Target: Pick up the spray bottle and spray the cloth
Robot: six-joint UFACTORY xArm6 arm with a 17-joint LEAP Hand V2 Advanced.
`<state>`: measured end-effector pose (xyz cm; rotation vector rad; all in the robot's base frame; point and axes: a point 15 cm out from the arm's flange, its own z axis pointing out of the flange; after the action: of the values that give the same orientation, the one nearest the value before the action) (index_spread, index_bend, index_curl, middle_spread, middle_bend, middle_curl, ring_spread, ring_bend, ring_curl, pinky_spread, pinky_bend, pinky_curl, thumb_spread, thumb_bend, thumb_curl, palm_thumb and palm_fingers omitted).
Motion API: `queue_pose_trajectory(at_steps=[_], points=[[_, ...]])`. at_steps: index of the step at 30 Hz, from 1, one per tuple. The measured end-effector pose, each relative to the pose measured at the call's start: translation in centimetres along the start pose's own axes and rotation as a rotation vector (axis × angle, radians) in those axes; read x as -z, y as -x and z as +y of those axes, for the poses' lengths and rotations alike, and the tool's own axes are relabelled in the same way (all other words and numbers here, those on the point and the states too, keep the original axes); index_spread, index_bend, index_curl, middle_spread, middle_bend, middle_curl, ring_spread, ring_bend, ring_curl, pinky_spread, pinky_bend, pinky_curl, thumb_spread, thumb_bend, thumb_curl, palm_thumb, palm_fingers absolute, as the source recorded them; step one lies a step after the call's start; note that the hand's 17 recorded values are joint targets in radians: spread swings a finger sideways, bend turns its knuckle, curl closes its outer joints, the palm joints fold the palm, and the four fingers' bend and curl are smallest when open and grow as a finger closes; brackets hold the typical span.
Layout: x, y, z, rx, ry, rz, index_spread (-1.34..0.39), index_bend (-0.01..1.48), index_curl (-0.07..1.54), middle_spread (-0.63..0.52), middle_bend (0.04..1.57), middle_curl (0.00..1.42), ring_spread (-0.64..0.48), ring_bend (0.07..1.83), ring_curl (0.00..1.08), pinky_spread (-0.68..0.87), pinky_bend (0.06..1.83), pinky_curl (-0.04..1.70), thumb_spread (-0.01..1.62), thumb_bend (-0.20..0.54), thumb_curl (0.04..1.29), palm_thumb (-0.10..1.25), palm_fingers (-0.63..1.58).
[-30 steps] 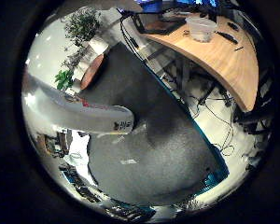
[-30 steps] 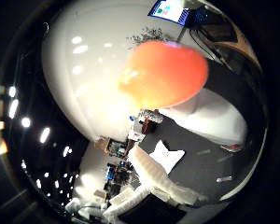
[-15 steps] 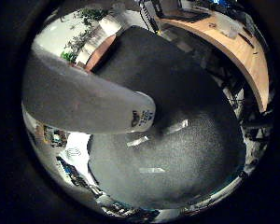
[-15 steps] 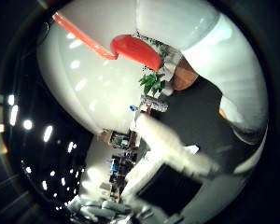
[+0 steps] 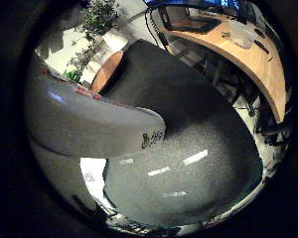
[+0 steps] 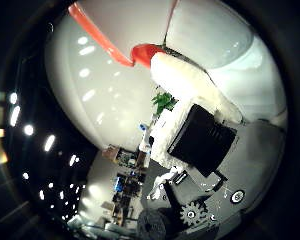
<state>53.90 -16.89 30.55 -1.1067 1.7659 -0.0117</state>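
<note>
The spray bottle is white with a red trigger [image 6: 98, 32] and a red nozzle [image 6: 145, 52]. Its white body [image 6: 215, 40] fills much of the right thumb side palm view, close to the palm. In the right little finger side palm view the bottle's body [image 5: 84, 119] crosses over a dark grey tabletop. My right hand [image 6: 202, 135] shows a white and black finger curled against the bottle. A white patch [image 5: 92, 174] lies beyond the bottle; I cannot tell whether it is the cloth.
A dark grey tabletop [image 5: 189, 119] lies below the hand. A curved wooden desk [image 5: 250, 55] with things on it stands beyond it. Green plants [image 5: 97, 18] and a round brown thing [image 5: 106, 71] stand at the table's far side.
A finger in the thumb side view has curled against the bottle. The bottle stays close to the palm. Both views have shifted with the hand.
</note>
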Motion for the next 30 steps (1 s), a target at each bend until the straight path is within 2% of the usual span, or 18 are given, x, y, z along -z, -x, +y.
queue_pose_trajectory(at_steps=[4, 10, 19, 24, 30], points=[[0.3, 0.2, -0.2, 0.024, 0.002, 0.005, -0.30, 1.06, 0.67, -0.21, 1.24, 0.66, -0.22, 1.37, 0.56, -0.39, 1.29, 0.42, 1.29, 0.039, 0.67, 0.96, 1.29], [1.0, 1.1, 0.1, 0.075, 0.042, 0.008, -0.28, 1.10, 0.67, -0.19, 1.28, 0.66, -0.21, 1.40, 0.56, -0.36, 1.29, 0.47, 1.25, 0.012, 0.74, 0.99, 1.27], [6.7, 5.5, 0.7, 0.254, 0.089, 0.058, -0.28, 1.12, 0.67, -0.19, 1.31, 0.66, -0.21, 1.41, 0.57, -0.36, 1.29, 0.51, 1.19, -0.006, 0.82, 0.98, 1.25], [10.7, 9.7, 2.9, 0.349, 0.154, 0.038, -0.27, 1.14, 0.67, -0.19, 1.31, 0.65, -0.21, 1.42, 0.56, -0.35, 1.28, 0.52, 1.15, -0.008, 0.87, 0.97, 1.25], [13.2, 15.2, 7.4, 0.407, 0.279, -0.014, -0.26, 1.15, 0.67, -0.19, 1.32, 0.65, -0.21, 1.43, 0.56, -0.35, 1.27, 0.54, 1.12, -0.007, 0.91, 0.95, 1.25]])
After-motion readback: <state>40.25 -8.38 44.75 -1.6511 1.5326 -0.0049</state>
